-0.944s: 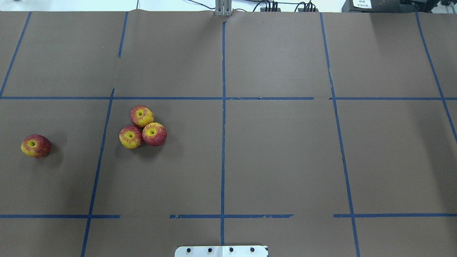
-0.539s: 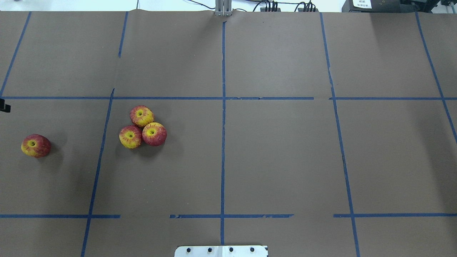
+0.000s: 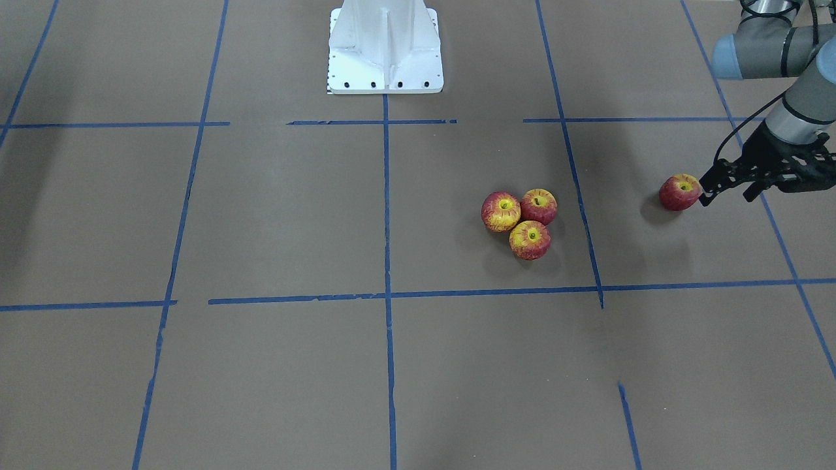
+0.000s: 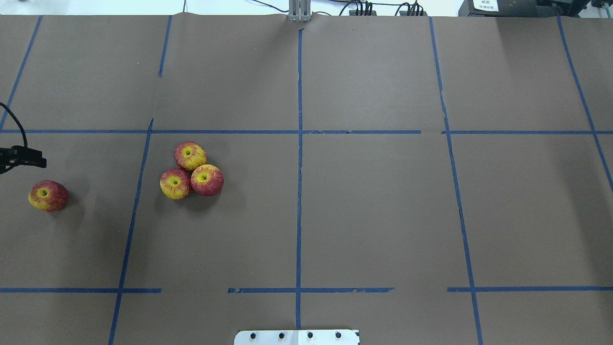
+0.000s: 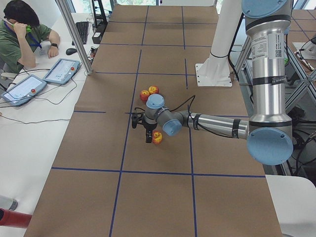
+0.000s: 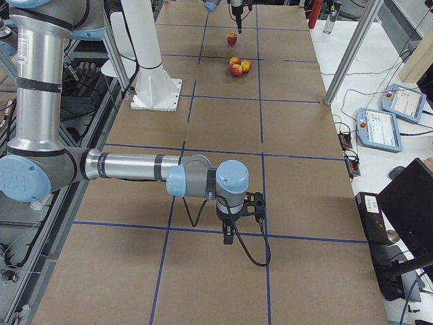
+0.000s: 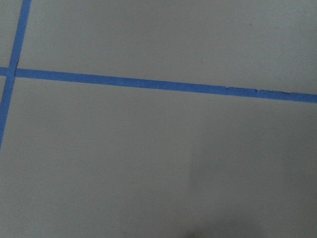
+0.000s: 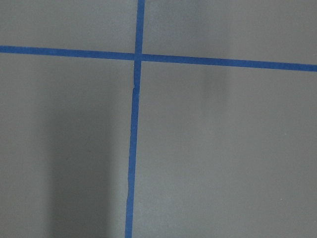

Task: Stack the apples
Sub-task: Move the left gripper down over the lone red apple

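Exterior front-facing: lone apple (image 3: pixel 679 192) looked light, rigid, roll-prone; best gripped across its girth. Left gripper (image 3: pixel 726 194) beside it was spread; right gripper (image 6: pixel 230 233) state was unreadable.

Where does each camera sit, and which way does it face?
Front-facing: across the table, facing the base; left end effector by lone apple.
Overhead: behind the base, looking down; same apple, left finger.
Left: table's end; left arm near.
Right: opposite end; right arm near.
Left wrist: down at blue tape; no body.
Right wrist: likewise.
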### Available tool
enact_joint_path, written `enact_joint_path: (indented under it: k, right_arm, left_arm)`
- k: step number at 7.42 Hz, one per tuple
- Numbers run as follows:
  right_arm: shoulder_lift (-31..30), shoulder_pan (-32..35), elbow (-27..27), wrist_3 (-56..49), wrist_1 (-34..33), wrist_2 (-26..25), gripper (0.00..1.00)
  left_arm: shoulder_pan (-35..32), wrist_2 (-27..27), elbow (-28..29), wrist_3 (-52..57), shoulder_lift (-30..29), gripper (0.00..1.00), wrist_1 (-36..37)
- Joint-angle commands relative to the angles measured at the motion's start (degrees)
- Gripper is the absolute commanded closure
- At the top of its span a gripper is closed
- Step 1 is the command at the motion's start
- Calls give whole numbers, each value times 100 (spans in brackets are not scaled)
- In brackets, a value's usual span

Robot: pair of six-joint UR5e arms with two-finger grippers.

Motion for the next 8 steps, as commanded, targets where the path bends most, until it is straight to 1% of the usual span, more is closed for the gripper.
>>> enact_joint_path:
  k: [1,8]
  right_arm:
    - [0,0,0,0,0,0,0]
    - [0,0,0,0,0,0,0]
  left_arm:
    - [228,53,6,-47,-4,0,-41]
    - [686,71,182,-56,110,0,-32]
